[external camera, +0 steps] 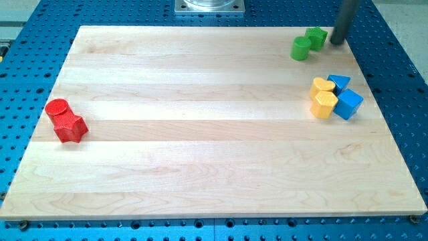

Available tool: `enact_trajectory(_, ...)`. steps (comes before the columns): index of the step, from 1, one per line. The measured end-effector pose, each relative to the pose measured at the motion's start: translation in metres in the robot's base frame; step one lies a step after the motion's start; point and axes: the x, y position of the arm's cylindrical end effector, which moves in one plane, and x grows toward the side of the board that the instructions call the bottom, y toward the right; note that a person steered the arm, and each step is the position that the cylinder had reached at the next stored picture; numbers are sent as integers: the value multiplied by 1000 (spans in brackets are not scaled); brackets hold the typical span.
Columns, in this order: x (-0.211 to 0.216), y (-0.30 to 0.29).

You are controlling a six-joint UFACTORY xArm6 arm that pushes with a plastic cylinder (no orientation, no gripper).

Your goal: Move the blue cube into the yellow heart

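The blue cube (348, 104) lies at the view's right, touching a yellow hexagonal block (324, 104) on its left. The yellow heart (322, 86) sits just above that hexagon, with a blue triangle (339, 83) on its right. The cube's top corner is close to the heart and the triangle. My tip (336, 41) is at the view's top right, right beside a green block (316, 36) and well above the blue cube.
A green cylinder (301, 48) stands beside the green block. A red cylinder (57, 108) and a red star-like block (71, 127) sit together at the view's left. The wooden board (200, 134) lies on a blue perforated table.
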Motion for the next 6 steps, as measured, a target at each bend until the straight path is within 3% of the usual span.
enact_trajectory(1, 84, 5)
enact_trajectory(2, 134, 52)
enact_trajectory(3, 179, -19)
enact_trajectory(4, 214, -41)
enact_trajectory(5, 216, -54)
enact_trajectory(6, 182, -67)
